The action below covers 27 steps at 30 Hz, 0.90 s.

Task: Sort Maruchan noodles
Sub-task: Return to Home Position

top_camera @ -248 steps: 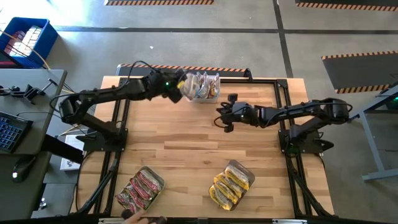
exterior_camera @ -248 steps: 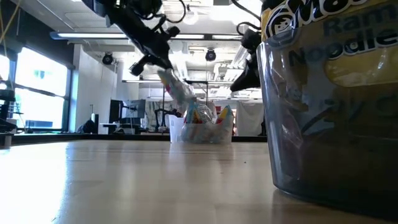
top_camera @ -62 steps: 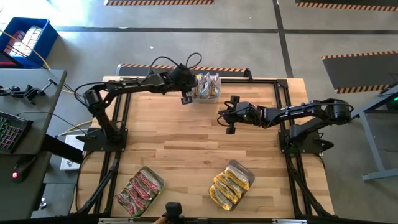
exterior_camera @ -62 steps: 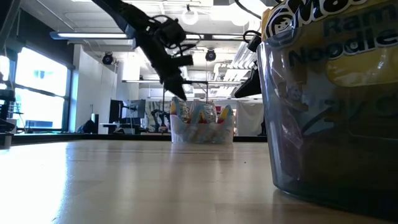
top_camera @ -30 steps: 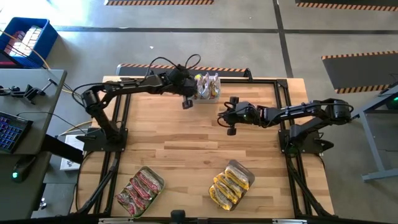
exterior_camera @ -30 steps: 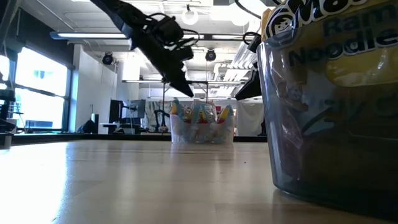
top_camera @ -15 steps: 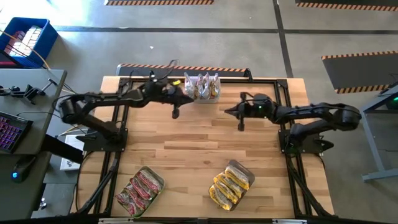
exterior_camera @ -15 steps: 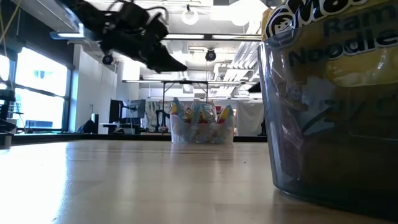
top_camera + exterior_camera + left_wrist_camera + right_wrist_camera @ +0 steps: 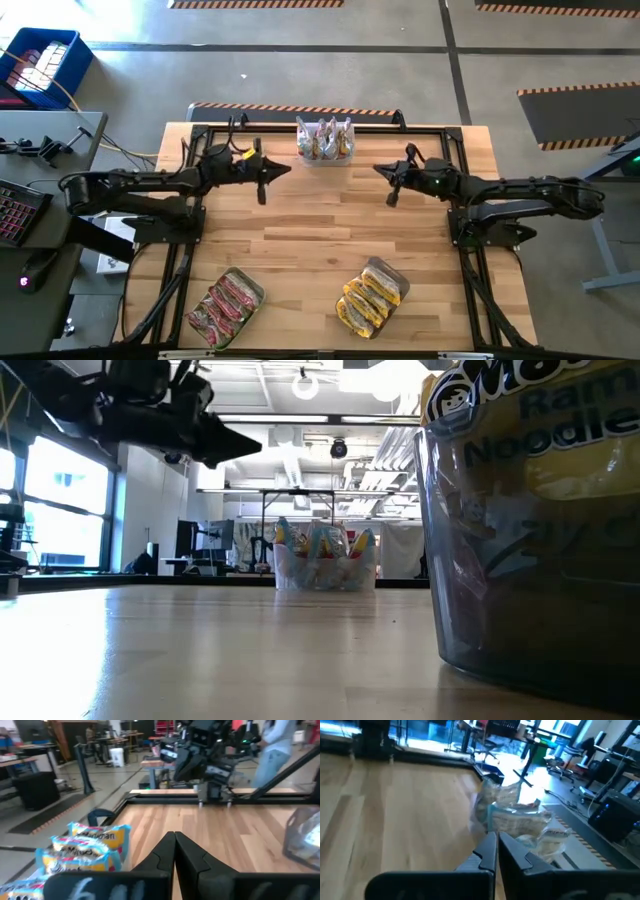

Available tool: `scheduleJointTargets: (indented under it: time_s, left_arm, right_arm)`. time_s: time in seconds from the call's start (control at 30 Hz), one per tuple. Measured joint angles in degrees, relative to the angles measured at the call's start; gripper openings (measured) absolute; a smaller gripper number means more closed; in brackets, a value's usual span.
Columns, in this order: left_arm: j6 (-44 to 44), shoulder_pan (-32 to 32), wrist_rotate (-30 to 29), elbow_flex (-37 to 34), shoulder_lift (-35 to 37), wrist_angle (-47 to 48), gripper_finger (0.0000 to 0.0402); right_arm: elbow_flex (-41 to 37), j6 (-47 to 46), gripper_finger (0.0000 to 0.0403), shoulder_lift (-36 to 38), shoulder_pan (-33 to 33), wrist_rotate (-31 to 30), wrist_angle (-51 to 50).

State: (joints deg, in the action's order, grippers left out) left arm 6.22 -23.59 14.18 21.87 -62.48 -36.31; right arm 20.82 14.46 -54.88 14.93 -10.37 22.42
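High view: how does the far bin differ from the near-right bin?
The far bin holds light blue packs; the near-right bin holds yellow packs. The far bin sits square to the table; the near-right bin sits angled. Both are packed tubs.

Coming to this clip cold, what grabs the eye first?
Three bins of sorted noodle packets stand out: a clear bin at the table's far edge, a pink-red batch near left, a yellow batch near right. The left gripper and right gripper hover either side of it, jaws shut, empty.
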Motion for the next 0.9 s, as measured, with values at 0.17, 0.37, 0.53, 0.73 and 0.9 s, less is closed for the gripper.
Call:
scheduleJointTargets:
  time_s: [0.17,0.37,0.53,0.73,0.9]
  left_arm:
    - [1.4,2.3,-2.4,-3.8,4.4,0.0,0.0]
    - [0.9,3.0,-2.5,-8.2,12.7,0.2,0.0]
    - [0.0,3.0,-2.5,-10.3,20.7,5.1,0.0]
    - [-0.2,3.0,-2.5,-13.4,28.5,9.8,0.0]
    - [-2.4,3.0,-2.7,-15.0,34.5,15.1,0.0]
  right_arm:
    - [-4.5,2.0,0.0,2.1,-2.4,0.0,2.8]
    - [-13.2,-1.0,0.0,10.2,-0.3,7.2,9.0]
    - [-17.2,-3.5,0.0,19.8,0.2,8.1,6.5]
    - [-18.1,-4.2,0.0,32.2,0.1,7.8,-3.4]
    - [-18.1,-4.3,0.0,42.0,0.1,6.1,-12.9]
